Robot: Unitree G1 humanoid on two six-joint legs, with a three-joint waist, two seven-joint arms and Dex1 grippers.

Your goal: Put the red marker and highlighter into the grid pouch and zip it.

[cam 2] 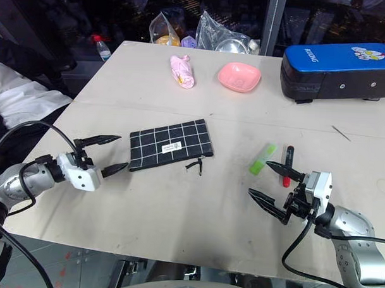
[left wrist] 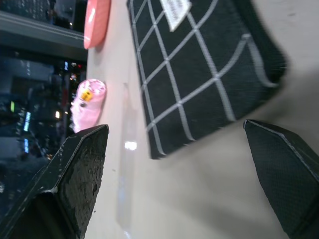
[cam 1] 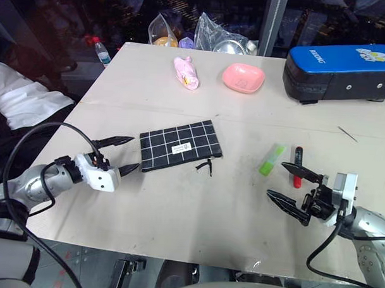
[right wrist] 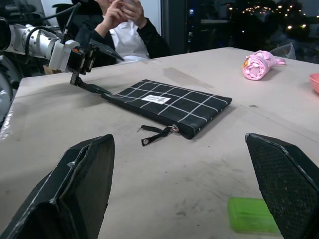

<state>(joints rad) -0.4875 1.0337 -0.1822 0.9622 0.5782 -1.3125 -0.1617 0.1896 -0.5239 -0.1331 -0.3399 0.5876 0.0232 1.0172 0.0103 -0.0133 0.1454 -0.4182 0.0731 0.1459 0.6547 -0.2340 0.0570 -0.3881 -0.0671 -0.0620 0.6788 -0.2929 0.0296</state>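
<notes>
The grid pouch (cam 1: 180, 145) lies flat in the middle of the table, its black zipper pull (cam 1: 204, 166) trailing toward the front edge. My left gripper (cam 1: 124, 155) stands open just left of the pouch's left end, its fingers apart from the fabric. To the right lie the green highlighter (cam 1: 271, 159) and, beside it, the red marker (cam 1: 297, 166). My right gripper (cam 1: 291, 185) is open just in front of them, its upper fingertip over the marker's near end. The right wrist view shows the pouch (right wrist: 169, 104) and a corner of the highlighter (right wrist: 251, 215).
At the back of the table stand a big blue-and-black case (cam 1: 340, 71), a pink dish (cam 1: 243, 77), a pink folded item (cam 1: 187, 72) and clear bags (cam 1: 215, 37). A seated person (right wrist: 122, 25) shows beyond the table's left side. A thin stick (cam 1: 346, 133) lies at right.
</notes>
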